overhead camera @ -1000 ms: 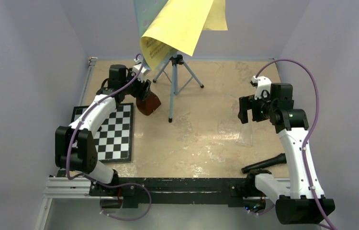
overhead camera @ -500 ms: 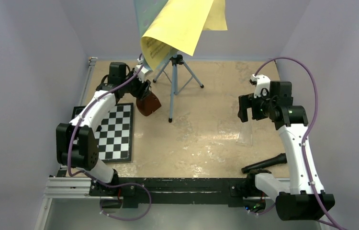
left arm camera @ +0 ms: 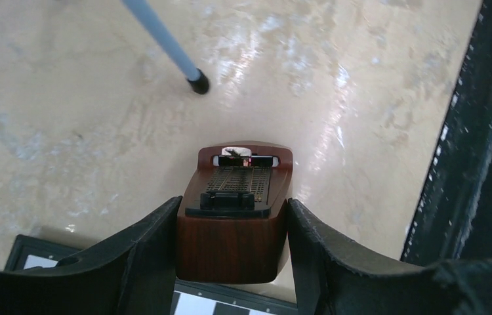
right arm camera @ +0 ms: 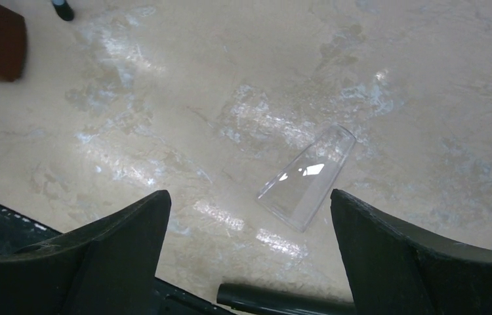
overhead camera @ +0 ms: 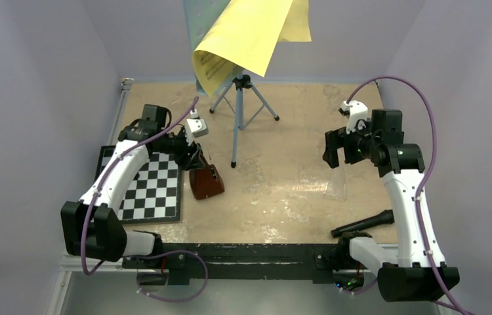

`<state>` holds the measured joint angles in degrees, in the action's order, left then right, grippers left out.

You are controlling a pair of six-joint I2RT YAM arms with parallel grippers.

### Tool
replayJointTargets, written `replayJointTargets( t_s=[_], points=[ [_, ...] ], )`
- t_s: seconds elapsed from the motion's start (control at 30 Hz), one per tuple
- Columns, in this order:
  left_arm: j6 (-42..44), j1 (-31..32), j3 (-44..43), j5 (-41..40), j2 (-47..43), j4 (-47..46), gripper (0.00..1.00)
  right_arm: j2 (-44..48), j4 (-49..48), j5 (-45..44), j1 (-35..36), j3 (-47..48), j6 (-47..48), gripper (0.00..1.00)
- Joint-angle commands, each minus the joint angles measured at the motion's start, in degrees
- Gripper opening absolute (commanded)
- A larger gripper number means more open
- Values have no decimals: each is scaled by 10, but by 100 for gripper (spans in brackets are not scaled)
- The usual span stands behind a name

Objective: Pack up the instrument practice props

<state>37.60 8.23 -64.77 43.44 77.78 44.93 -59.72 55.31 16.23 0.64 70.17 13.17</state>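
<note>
- Currently the left fingers (left arm camera: pixel 145 262) pinch the metronome (left arm camera: pixel 233 216) by its sides, just beside the chessboard (overhead camera: pixel 151 190).
- Meanwhile the right fingers (right arm camera: pixel 99 262) hang spread above a clear cover (right arm camera: pixel 309 177) lying on the table (overhead camera: pixel 296 190).
- Next probably calls for fitting that cover.

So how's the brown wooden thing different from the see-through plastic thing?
The brown pyramid-shaped metronome is dark and solid; the clear plastic cover is see-through. The metronome is clamped in the left gripper; the cover lies flat and untouched, the right gripper open and empty. Both taper toward one end.
</note>
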Motion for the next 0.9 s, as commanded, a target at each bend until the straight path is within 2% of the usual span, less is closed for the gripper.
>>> replayJointTargets(
  t_s=[0.0, 0.1, 0.2, 0.33, 0.43, 0.53, 0.6, 0.67, 0.77, 0.87],
  points=[
    [161, 11, 12, 121, -42, 88, 0, 12, 0, 95, 0, 14, 33, 95],
    [274, 40, 17, 145, -46, 156, 0, 21, 4, 118, 0, 4, 34, 95],
    [350, 78, 23, 148, -49, 177, 0, 22, 12, 122, 0, 0, 32, 96],
    [507, 102, 20, 162, -36, 212, 0, 30, 23, 116, 0, -4, 31, 96],
    [559, 112, -18, 169, 4, 221, 0, 40, 25, 125, 0, -13, 37, 96],
    [655, 115, -114, 204, 89, 331, 2, 50, 44, 181, 0, -19, 77, 96],
    [792, 115, -198, 235, 163, 478, 3, 64, 36, 204, 0, -31, 94, 96],
    [797, 121, -240, 261, 201, 502, 0, 75, 27, 211, 0, -42, 97, 96],
    [851, 143, -248, 233, 209, 502, 0, 77, 33, 217, 0, -43, 110, 95],
    [851, 154, -259, 228, 226, 502, 0, 80, 29, 244, 0, -55, 128, 94]
  ],
)
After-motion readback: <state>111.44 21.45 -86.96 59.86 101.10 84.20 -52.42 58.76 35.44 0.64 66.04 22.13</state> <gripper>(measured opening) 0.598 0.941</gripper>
